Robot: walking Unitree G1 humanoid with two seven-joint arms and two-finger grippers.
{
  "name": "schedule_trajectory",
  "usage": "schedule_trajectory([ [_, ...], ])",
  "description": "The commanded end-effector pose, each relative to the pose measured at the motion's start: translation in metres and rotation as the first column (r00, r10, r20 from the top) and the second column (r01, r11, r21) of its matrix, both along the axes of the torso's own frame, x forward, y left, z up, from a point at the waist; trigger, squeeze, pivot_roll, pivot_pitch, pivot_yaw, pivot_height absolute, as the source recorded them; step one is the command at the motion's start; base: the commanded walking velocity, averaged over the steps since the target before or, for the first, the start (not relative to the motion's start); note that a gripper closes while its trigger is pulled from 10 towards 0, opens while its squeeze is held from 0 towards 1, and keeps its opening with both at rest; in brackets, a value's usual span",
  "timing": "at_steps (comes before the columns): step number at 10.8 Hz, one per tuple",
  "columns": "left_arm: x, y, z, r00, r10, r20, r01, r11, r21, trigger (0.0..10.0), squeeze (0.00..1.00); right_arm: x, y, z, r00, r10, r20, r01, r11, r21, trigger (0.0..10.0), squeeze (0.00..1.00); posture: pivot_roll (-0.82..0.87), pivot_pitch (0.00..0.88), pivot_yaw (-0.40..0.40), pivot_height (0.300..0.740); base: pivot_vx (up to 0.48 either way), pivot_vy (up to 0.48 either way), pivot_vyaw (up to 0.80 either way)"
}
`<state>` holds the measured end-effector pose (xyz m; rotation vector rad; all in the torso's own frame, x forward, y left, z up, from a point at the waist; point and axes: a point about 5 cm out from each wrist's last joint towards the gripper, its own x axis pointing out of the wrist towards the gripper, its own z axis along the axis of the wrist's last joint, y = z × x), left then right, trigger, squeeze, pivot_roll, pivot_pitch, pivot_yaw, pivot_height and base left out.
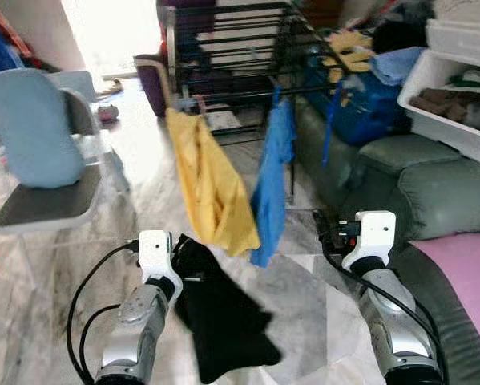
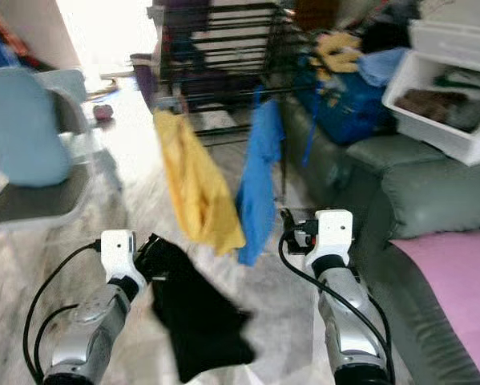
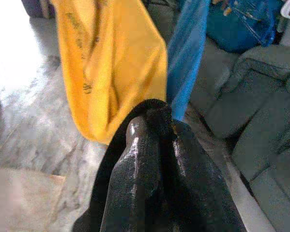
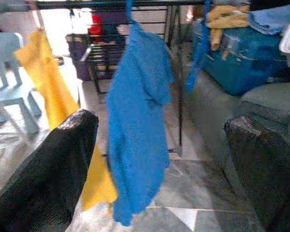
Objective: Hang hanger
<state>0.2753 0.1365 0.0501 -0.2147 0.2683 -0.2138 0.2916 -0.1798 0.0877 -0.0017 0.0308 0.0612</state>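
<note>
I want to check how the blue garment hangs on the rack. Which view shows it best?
The right wrist view: the blue cloth garment hangs front and centre, its top at the black metal rack. Both eye views show it smaller beside the yellow cloth garment; the left wrist view shows a blue strip.

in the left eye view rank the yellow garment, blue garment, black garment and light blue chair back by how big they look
1. black garment, held by the left gripper and nearest the camera, which inflates it
2. yellow garment and light blue chair back, too alike to split
3. blue garment, narrowest
</note>
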Motion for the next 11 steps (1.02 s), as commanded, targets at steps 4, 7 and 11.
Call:
schedule_trajectory([
  [4,0.004,-0.003,0.006,1.0,-0.014,0.027,0.015,1.0,-0.004,10.0,0.0,0.003,-0.001,0.004,1.0,-0.011,0.013,0.011,1.0,-0.005,10.0,0.0,-0.14,0.0,0.046,0.74,0.442,0.0,0.0],
  [7,0.004,-0.006,0.004,0.999,-0.029,0.023,0.029,1.0,-0.006,10.0,0.0,0.003,-0.001,0.004,1.0,-0.016,0.014,0.016,1.0,-0.008,10.0,0.0,-0.14,0.0,0.048,0.74,0.439,0.0,0.0],
  [11,0.004,-0.011,0.003,0.999,-0.041,0.016,0.042,0.999,-0.009,10.0,0.0,0.005,-0.006,0.004,0.999,-0.039,0.006,0.04,0.999,-0.02,10.0,0.0,-0.15,0.0,0.046,0.74,0.439,0.0,0.0],
])
